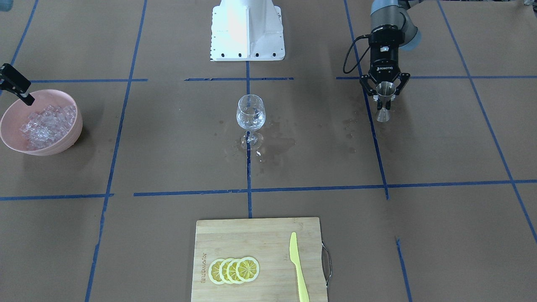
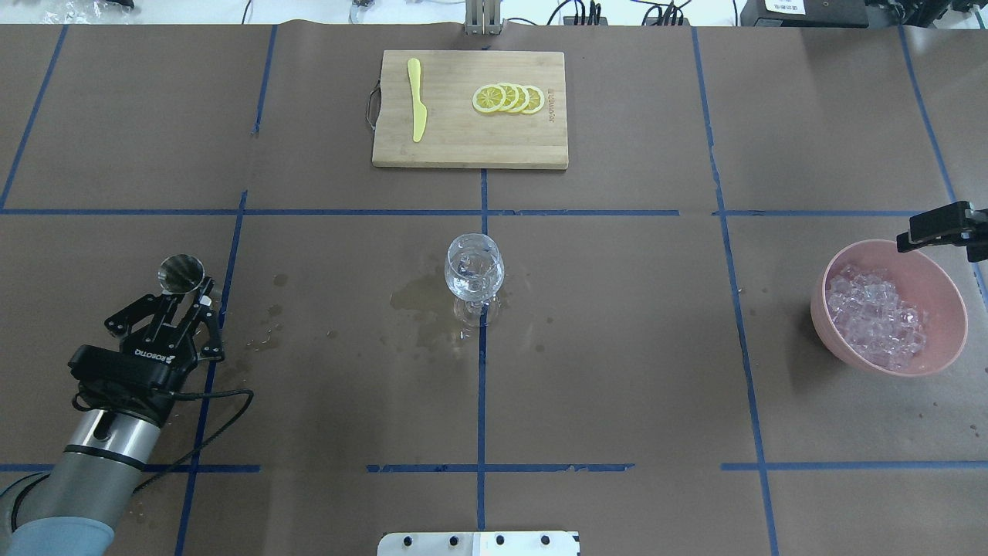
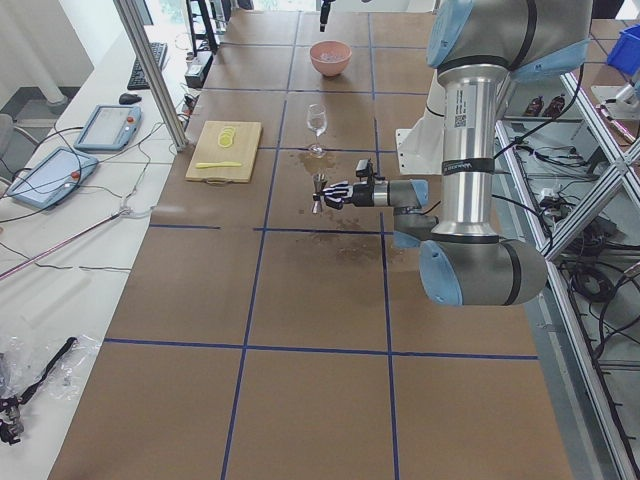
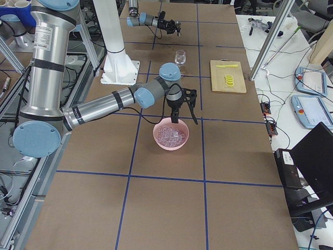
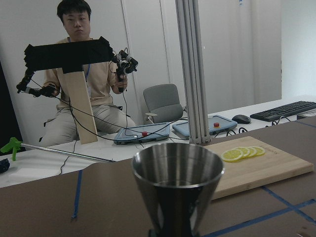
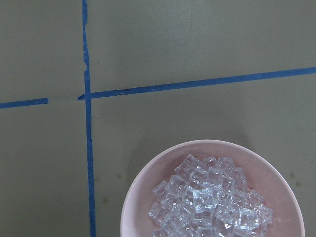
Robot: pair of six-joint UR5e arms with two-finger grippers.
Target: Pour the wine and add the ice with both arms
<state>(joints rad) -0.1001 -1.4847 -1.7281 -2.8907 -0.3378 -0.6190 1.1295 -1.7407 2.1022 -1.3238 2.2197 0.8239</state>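
Jigger (image 1: 382, 114) was clamped upright in left gripper (image 1: 385, 95) near the bench's left edge. Right gripper (image 4: 184, 121), fingers spread, hung over ice (image 1: 47, 123) in bowl (image 1: 74, 133) by the right edge. Glass (image 1: 251, 112) stood mid-bench.

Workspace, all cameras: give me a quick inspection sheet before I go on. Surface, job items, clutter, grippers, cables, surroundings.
Surface: brown paper with a blue tape grid; wet stains beside the wine glass, and smaller spots toward the robot's left.
Job's things: wine glass upright at centre, contents too clear to judge; ice heaped in the pink bowl.
Clutter: cutting board with lemon slices and a yellow knife.
Grippers: left gripper shut on an upright steel measuring cup; right gripper above the bowl, fingers look spread, nothing seen in it.
Cables: black cable looping off the left wrist.
Surroundings: operator seated beyond the table.
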